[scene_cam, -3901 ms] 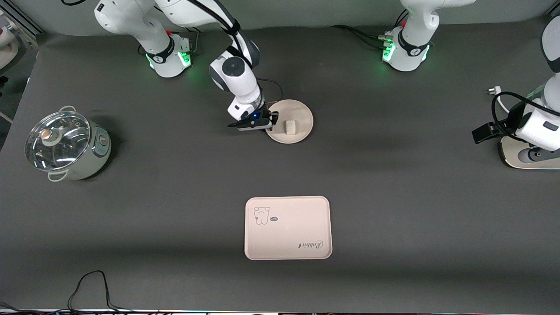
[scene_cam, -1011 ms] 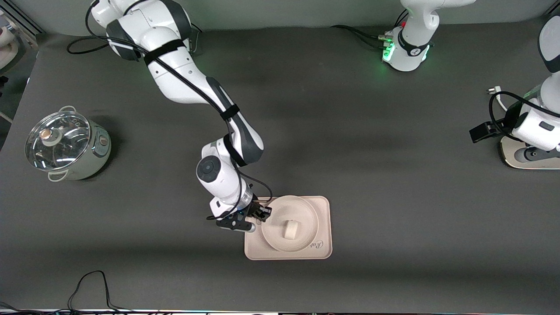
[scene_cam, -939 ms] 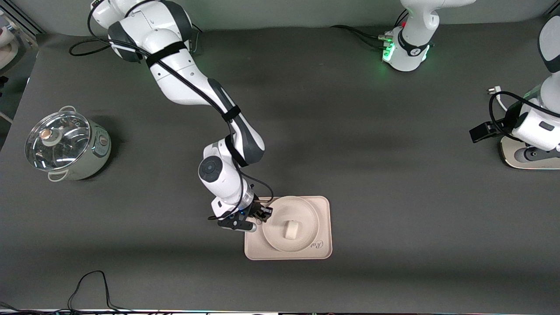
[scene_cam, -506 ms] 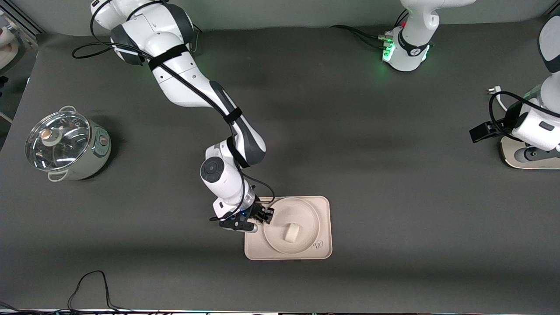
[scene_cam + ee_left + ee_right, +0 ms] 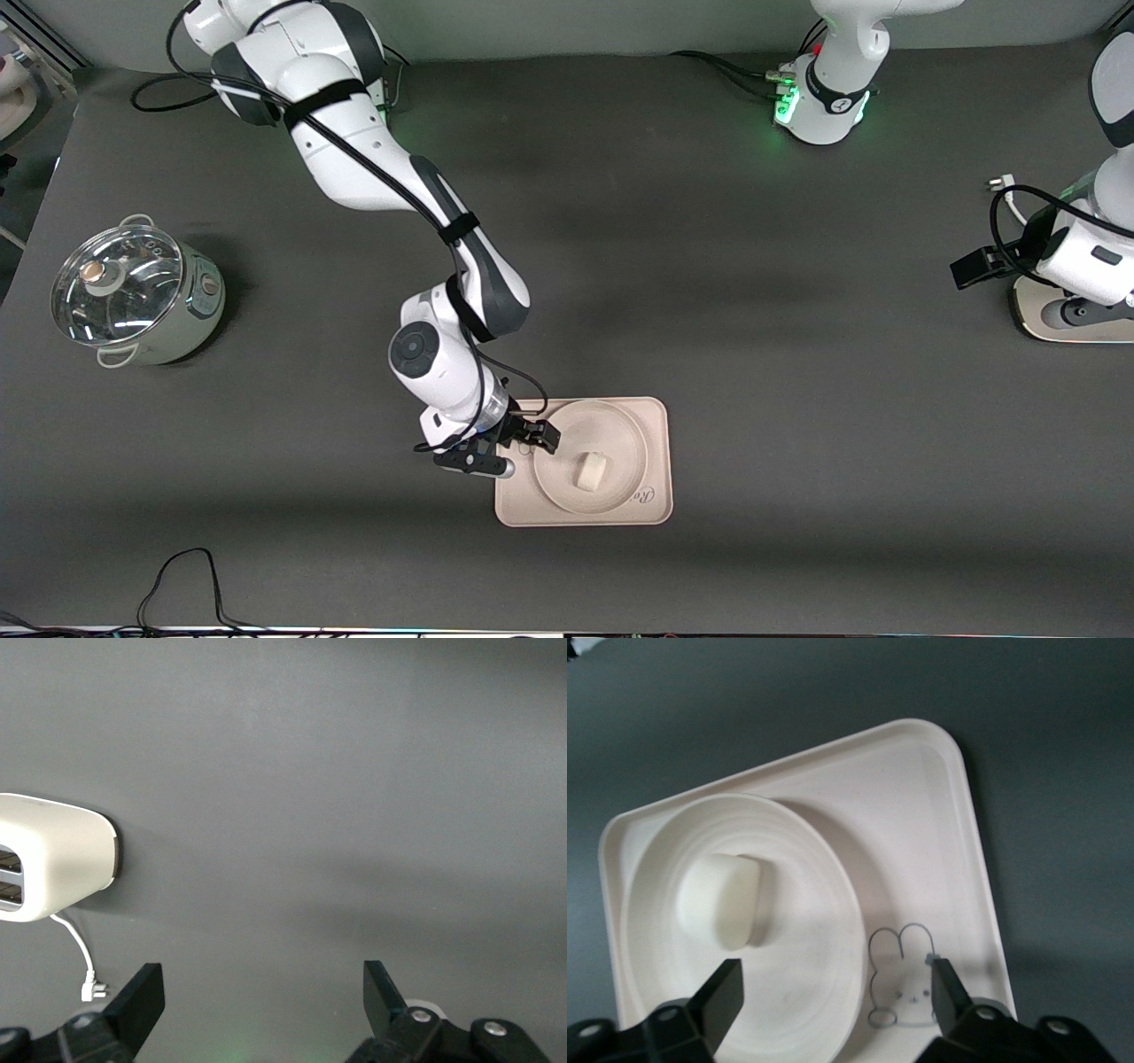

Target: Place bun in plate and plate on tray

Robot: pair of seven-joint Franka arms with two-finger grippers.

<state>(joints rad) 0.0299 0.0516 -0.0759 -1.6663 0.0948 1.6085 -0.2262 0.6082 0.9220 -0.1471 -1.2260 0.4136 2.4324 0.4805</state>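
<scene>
A: Count of task items?

B: One bun (image 5: 590,470), one plate (image 5: 620,434), one tray (image 5: 660,461). The bun lies in the plate, a little toward 6 o'clock of the plate's centre in the front view. The plate sits on the tray, covering most of it; the script word shows only partly at the plate's 4 o'clock.

A: Grippers?

B: Two. The right gripper (image 5: 540,439) hangs over the tray edge at the plate's 9 o'clock, fingers spread and holding nothing; in the right wrist view the rabbit drawing (image 5: 902,979) shows between them, the plate rim just beside it. The left gripper (image 5: 261,1001) is parked at the left arm's end of the table, waiting, fingers spread wide over bare table.

A: Other objects?

B: One glass-lidded pot (image 5: 133,292) at the right arm's end, well apart from the tray. One white toaster (image 5: 53,859) with one loose plug (image 5: 89,990).
</scene>
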